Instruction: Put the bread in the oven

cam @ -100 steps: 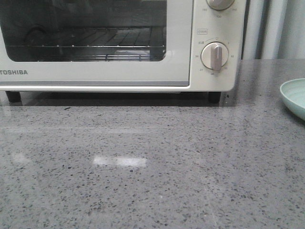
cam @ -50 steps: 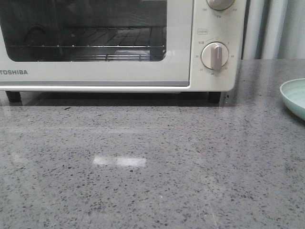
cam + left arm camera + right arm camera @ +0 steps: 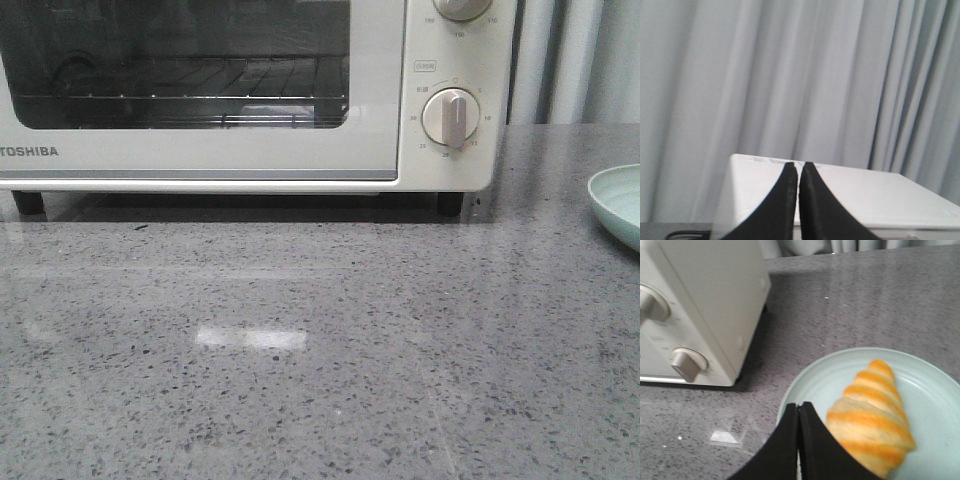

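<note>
The oven (image 3: 250,100) stands at the back of a grey speckled stone counter (image 3: 320,340), polished enough to carry pale reflections. Its casing is smooth cream-white; the door is shut, and a wire rack (image 3: 180,100) shows through the dark glass window. Two round dials sit on the control panel at the right, the lower dial (image 3: 451,117) fitted with a flat bar grip standing upright. Short black feet carry the body.

The bread (image 3: 871,417) lies on a pale mint-green plate (image 3: 935,390) on the counter, to the oven's right and apart from it. It is a glossy, ridged roll banded golden-orange and cream, tapering to a blunt tip. In the front view only the plate's curved rim shows at the right edge.

The right gripper (image 3: 798,412) hangs over the plate's near rim, just beside the bread, its black wedge-shaped fingers pressed together and holding nothing. The left gripper (image 3: 798,172) is likewise clenched and empty, raised above the oven's flat top before a pleated grey curtain (image 3: 790,75).
</note>
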Controlling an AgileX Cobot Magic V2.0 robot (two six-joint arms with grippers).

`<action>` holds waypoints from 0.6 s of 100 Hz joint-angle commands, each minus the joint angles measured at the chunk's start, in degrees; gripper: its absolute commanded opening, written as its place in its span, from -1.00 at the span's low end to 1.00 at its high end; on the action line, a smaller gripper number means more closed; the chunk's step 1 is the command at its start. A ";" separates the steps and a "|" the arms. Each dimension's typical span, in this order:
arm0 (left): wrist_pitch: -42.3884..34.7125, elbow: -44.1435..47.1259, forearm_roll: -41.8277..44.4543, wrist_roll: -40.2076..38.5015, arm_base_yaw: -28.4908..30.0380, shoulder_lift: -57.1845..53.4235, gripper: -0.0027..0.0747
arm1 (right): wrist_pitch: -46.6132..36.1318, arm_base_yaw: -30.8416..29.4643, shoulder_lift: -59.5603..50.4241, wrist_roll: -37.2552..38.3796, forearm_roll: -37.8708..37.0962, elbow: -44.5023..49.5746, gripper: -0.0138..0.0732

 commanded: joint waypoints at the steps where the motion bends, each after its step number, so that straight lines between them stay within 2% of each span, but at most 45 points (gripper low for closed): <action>1: -2.15 -5.22 2.96 -0.72 -5.18 6.46 -0.99 | -2.79 1.22 2.88 -0.71 -0.75 -4.38 -0.86; 16: 9.54 -13.86 3.36 -0.72 -13.81 16.76 -0.99 | -1.55 1.69 5.55 -0.71 -0.98 -7.75 -0.86; 29: 17.02 -20.70 3.48 -0.72 -18.27 23.64 -0.99 | -1.54 1.69 5.91 -0.81 -2.30 -9.02 -0.86; 60: 24.84 -29.06 1.34 -0.72 -19.33 31.52 -0.99 | -1.31 1.69 5.91 -0.81 -2.31 -10.17 -0.86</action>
